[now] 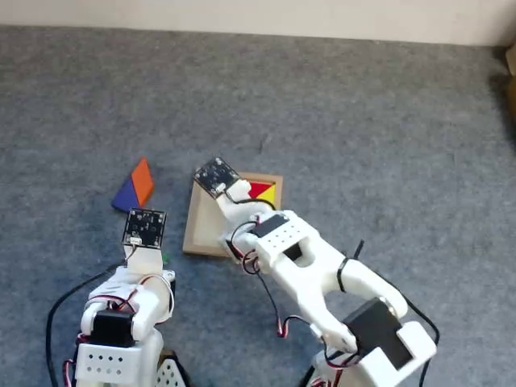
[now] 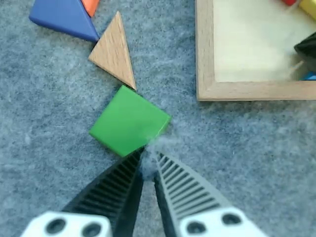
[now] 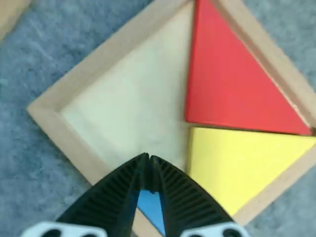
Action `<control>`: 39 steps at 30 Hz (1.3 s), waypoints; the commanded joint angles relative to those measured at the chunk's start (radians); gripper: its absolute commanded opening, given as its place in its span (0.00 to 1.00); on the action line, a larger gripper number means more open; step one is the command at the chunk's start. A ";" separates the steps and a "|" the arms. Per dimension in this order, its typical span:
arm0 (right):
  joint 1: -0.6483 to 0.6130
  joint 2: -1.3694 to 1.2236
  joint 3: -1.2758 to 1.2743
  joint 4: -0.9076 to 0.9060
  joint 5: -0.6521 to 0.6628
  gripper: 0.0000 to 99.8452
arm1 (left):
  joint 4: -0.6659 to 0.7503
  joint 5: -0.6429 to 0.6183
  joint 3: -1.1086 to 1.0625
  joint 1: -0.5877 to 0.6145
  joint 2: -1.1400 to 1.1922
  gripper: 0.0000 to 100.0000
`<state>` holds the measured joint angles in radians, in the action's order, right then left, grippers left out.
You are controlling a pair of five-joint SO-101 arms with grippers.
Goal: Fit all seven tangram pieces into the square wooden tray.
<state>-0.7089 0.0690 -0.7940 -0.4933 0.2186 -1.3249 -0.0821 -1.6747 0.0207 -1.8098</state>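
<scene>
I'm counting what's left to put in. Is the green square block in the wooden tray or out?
Out. The green square block lies on the grey carpet, outside the square wooden tray's rim.

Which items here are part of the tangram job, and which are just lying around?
Job:
wooden tray
red triangle
yellow triangle
light blue piece
green square
wood-coloured triangle
dark blue triangle
orange piece

Not job:
grey carpet
arm cable
</scene>
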 commanded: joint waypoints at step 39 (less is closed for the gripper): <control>0.420 1.535 -0.674 -0.450 -0.014 0.01 | -0.006 -0.005 -0.021 0.001 -0.008 0.00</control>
<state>-0.3191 1.4530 -1.4676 -0.8646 0.2125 -1.3249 -0.0821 -1.6747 0.0207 -1.8098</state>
